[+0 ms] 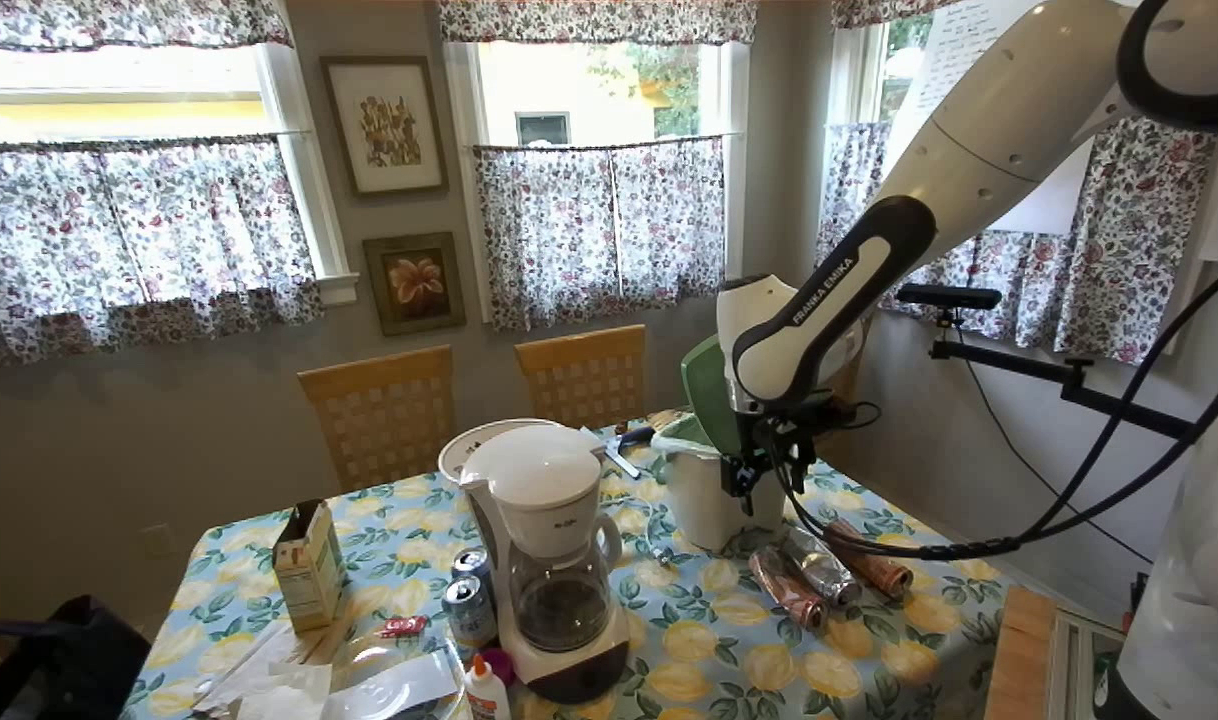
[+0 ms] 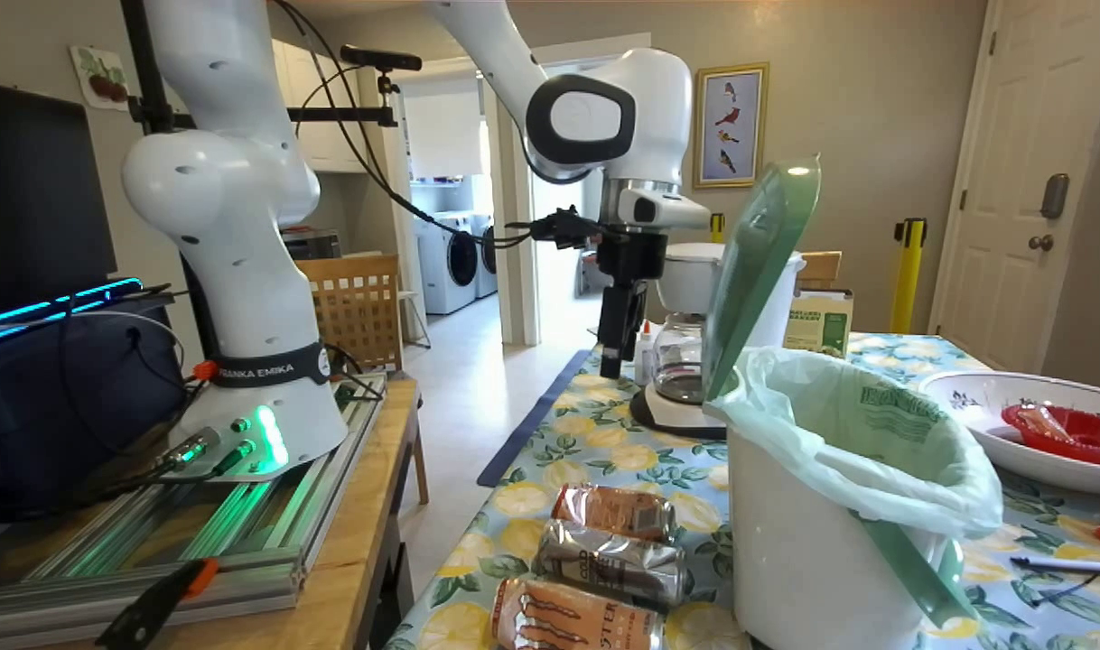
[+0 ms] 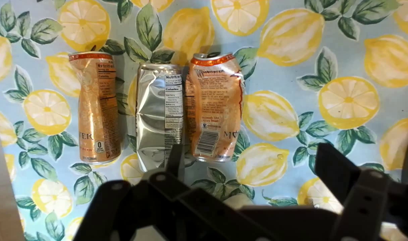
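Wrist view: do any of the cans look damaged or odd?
Yes, all three look dented: the silver can is creased across its face, the left orange can pinches inward along its left side, and the right orange can has warped sides.

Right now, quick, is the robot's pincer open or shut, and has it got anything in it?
Pincer: open, holding nothing.

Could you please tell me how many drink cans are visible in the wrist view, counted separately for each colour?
Orange Monster cans: 2
Silver can: 1
Total: 3
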`<action>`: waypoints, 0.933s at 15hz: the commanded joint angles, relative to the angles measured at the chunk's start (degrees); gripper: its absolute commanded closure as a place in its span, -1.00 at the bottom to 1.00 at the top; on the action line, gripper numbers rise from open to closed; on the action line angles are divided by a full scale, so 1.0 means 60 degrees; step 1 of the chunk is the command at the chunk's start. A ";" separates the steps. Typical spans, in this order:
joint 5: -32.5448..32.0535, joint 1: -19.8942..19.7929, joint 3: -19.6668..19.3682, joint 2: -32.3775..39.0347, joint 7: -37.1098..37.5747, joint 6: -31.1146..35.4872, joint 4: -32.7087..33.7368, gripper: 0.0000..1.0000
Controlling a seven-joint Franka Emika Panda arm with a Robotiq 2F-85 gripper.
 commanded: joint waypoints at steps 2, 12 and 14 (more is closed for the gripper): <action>-0.0210 0.0335 -0.0044 0.1113 -0.0001 -0.0164 0.0598 -1.00; -0.0893 0.1213 -0.0478 0.3003 0.0397 -0.0194 0.1574 -1.00; -0.0955 0.1335 -0.0620 0.3258 0.0454 -0.0059 0.1711 -1.00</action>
